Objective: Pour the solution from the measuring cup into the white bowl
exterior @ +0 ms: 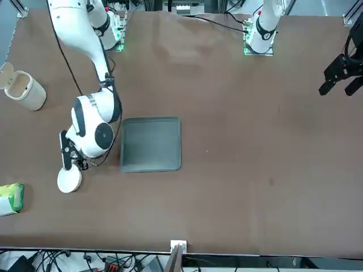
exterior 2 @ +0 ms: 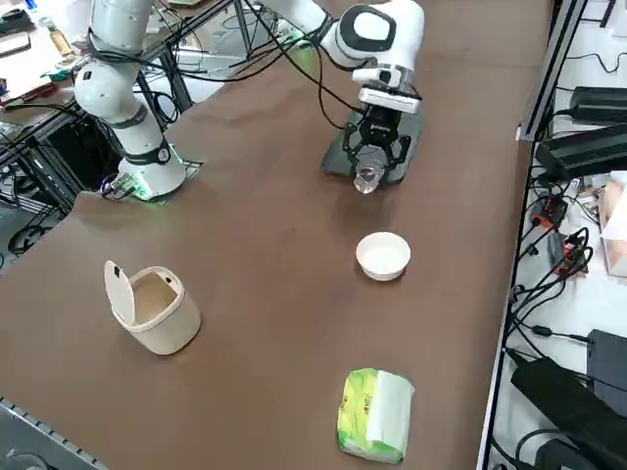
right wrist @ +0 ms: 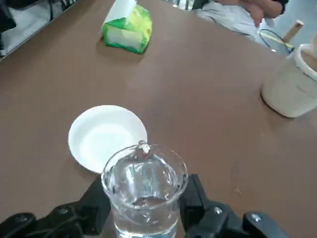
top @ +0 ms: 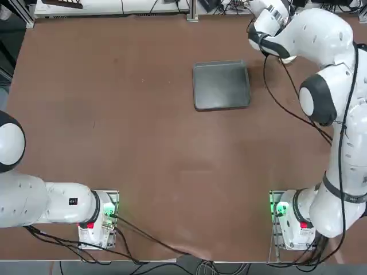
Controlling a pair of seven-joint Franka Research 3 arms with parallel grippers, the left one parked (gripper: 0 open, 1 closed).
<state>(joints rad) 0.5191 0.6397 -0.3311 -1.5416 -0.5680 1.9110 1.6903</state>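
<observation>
My right gripper (exterior 2: 373,164) is shut on the measuring cup (exterior 2: 366,180), a small clear cup that hangs above the table just in front of the grey tray. In the right wrist view the measuring cup (right wrist: 143,191) stands upright between the dark fingers (right wrist: 94,206), with clear liquid low inside it. The white bowl (right wrist: 106,135) rests on the brown table just beyond the cup's lip. From the side, the white bowl (exterior 2: 383,256) sits a short way nearer the table's edge than the cup. In the front view, the white bowl (exterior: 69,180) shows just below the gripper (exterior: 72,158).
A grey tray (exterior: 151,144) lies beside the gripper. A cream-white cylindrical container (exterior 2: 152,308) with an open lid stands further off, and a green-yellow packet (exterior 2: 375,416) lies near the table's edge. A person (right wrist: 237,15) sits beyond the table.
</observation>
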